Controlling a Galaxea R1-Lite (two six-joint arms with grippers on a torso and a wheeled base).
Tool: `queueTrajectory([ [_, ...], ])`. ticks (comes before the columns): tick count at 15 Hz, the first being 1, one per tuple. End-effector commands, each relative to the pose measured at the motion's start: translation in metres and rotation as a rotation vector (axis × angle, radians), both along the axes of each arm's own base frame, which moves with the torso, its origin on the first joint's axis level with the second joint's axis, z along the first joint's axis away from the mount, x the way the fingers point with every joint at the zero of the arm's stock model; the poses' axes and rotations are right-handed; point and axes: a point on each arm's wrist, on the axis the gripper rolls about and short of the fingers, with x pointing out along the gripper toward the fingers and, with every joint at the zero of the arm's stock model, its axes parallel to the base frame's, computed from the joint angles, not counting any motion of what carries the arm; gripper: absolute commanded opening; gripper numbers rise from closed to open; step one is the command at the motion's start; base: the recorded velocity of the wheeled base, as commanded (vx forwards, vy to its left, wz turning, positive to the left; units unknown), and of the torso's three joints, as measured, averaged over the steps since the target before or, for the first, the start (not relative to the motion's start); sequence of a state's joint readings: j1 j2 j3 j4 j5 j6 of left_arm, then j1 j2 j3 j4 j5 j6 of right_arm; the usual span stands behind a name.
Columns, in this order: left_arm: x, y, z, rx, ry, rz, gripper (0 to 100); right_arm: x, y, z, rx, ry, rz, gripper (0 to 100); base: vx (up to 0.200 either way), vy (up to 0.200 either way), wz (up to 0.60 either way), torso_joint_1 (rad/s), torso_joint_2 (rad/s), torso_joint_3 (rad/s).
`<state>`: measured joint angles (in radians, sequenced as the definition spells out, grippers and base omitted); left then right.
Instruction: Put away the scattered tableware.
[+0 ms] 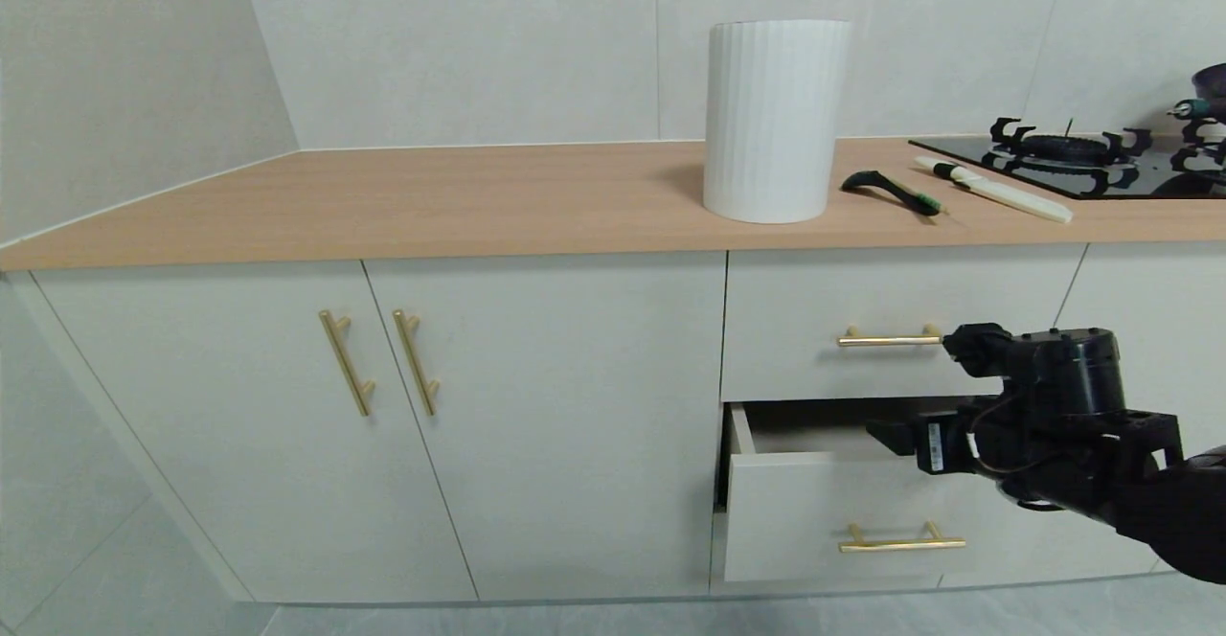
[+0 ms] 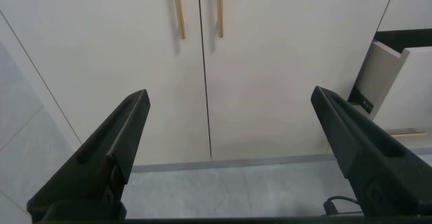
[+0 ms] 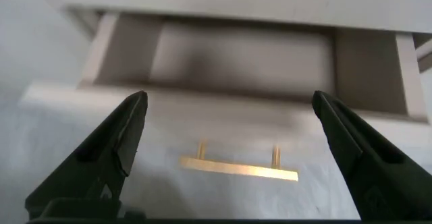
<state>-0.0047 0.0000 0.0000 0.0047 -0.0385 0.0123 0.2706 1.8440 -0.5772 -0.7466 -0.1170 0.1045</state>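
On the wooden counter lie a dark green-handled peeler and a white knife with a green and black handle, both just right of a tall white ribbed container. Below them the lower drawer is pulled partway out; its inside looks bare. My right gripper hangs open over the drawer's front edge, with nothing between its fingers. My left gripper is open and faces the double cabinet doors low near the floor, holding nothing.
A black gas hob sits at the counter's right end, close to the knife. The upper drawer is closed. Gold bar handles stand out from the cabinet doors on the left. The drawer's gold handle lies below my right gripper.
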Motion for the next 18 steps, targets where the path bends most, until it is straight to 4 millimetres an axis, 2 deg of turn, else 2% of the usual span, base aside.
queueTrajectory([
  [1,0.0,0.0,0.0,0.0,0.0,0.0,100,0.022,0.005,-0.052,-0.015,0.048,-0.051,100,0.0,0.0,0.0,0.0,0.0,0.0],
  [2,0.0,0.0,0.0,0.0,0.0,0.0,100,0.023,0.006,-0.057,-0.017,0.049,-0.051,100,0.0,0.0,0.0,0.0,0.0,0.0],
  [3,0.0,0.0,0.0,0.0,0.0,0.0,100,0.028,0.006,-0.071,-0.024,0.052,-0.061,100,0.0,0.0,0.0,0.0,0.0,0.0],
  [8,0.0,0.0,0.0,0.0,0.0,0.0,100,0.023,0.004,-0.078,-0.049,0.096,-0.059,100,0.0,0.0,0.0,0.0,0.0,0.0],
  [14,0.0,0.0,0.0,0.0,0.0,0.0,100,0.009,0.002,-0.059,-0.076,0.167,-0.037,100,0.0,0.0,0.0,0.0,0.0,0.0],
  [18,0.0,0.0,0.0,0.0,0.0,0.0,100,-0.01,0.001,-0.037,-0.11,0.236,0.02,100,0.0,0.0,0.0,0.0,0.0,0.0],
])
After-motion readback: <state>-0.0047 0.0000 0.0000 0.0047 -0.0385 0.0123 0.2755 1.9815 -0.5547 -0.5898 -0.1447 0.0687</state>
